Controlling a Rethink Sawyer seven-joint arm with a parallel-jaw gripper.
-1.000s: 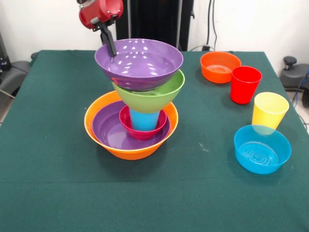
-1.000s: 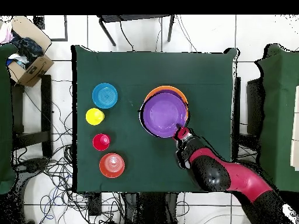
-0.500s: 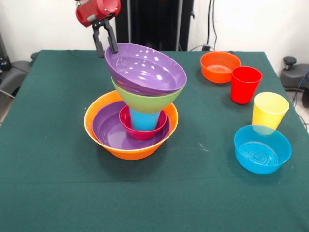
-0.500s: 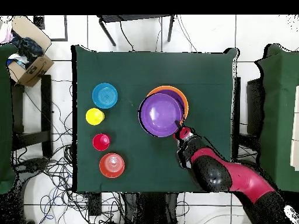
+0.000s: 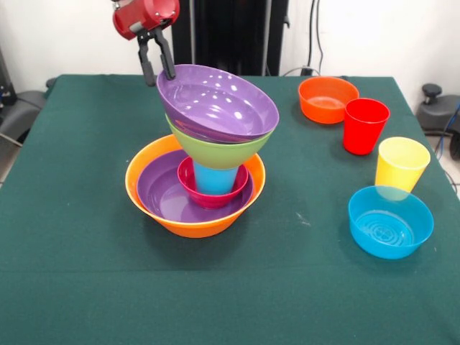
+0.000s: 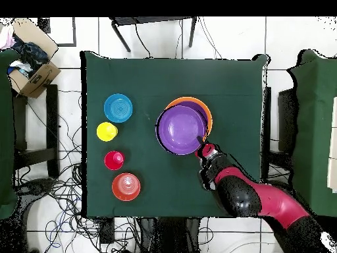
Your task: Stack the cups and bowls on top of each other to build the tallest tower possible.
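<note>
A green cloth-covered table [image 5: 72, 237] holds everything. At the left of the front view, the red gripper [image 5: 157, 72] hangs above the table with its two dark fingers [image 5: 146, 66] spread apart, holding nothing — their tips sit just beside the raised back rim of the top purple bowl [image 5: 218, 102]. It is hard to tell whether they touch that rim.

Just right of it stands the tower [image 5: 205, 151]. Its base is the large orange bowl [image 5: 147, 201], with a second purple bowl [image 5: 162, 194] nested inside. In that sits a small pink-red bowl [image 5: 208, 195], holding the blue cup [image 5: 214, 177]. The lime green bowl [image 5: 219, 149] rests on the cup, and the top purple bowl lies in it, tilted down to the right.

Further right, well apart from the tower, stand a small orange bowl [image 5: 328, 99], a red cup [image 5: 365, 126], a yellow cup [image 5: 402, 164] and, nearest the camera, a small blue bowl [image 5: 390, 221].

From overhead, the arm [image 6: 253, 197] reaches the tower's edge.
</note>
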